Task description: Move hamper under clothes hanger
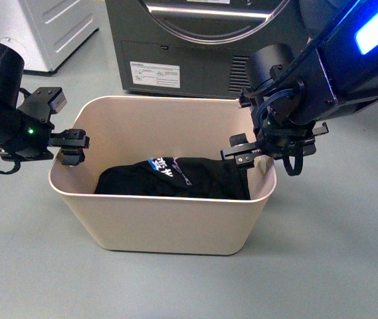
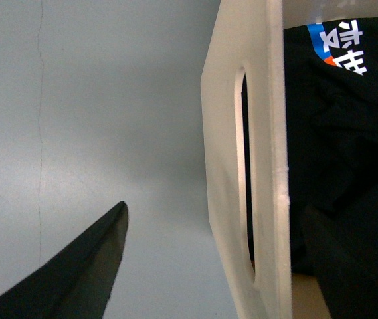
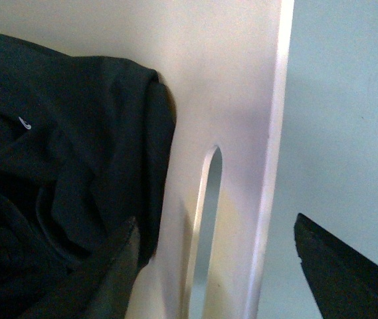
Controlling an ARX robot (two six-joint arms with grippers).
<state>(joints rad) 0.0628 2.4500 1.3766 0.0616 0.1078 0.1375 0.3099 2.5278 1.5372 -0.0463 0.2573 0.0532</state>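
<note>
1. The hamper (image 1: 162,226) stands upright on the grey floor (image 1: 335,266), between the two arms and just in front of a dark grey machine (image 1: 189,60) that carries a white label (image 1: 150,74).
2. A pale grey cabinet (image 1: 49,26) stands at the far left, beside that machine.
3. A black garment (image 1: 175,179) with a blue and white print lies crumpled in the bottom of the hamper.
4. The left tool (image 1: 74,147) sits at the hamper's left rim, and the right tool (image 1: 245,154) sits at the right rim.
5. In the left wrist view the hamper's wall (image 2: 268,133), with its slot handle, runs between the left tool's fingers (image 2: 89,266). One finger is outside over the floor and the other is inside against the garment (image 2: 348,133). The jaws stand apart and do not press the wall.
6. In the right wrist view the right tool's fingers (image 3: 338,266) likewise straddle the slotted wall (image 3: 235,86). One is outside and one is inside beside the garment (image 3: 56,146), spread wide with clear gaps to the plastic.
</note>
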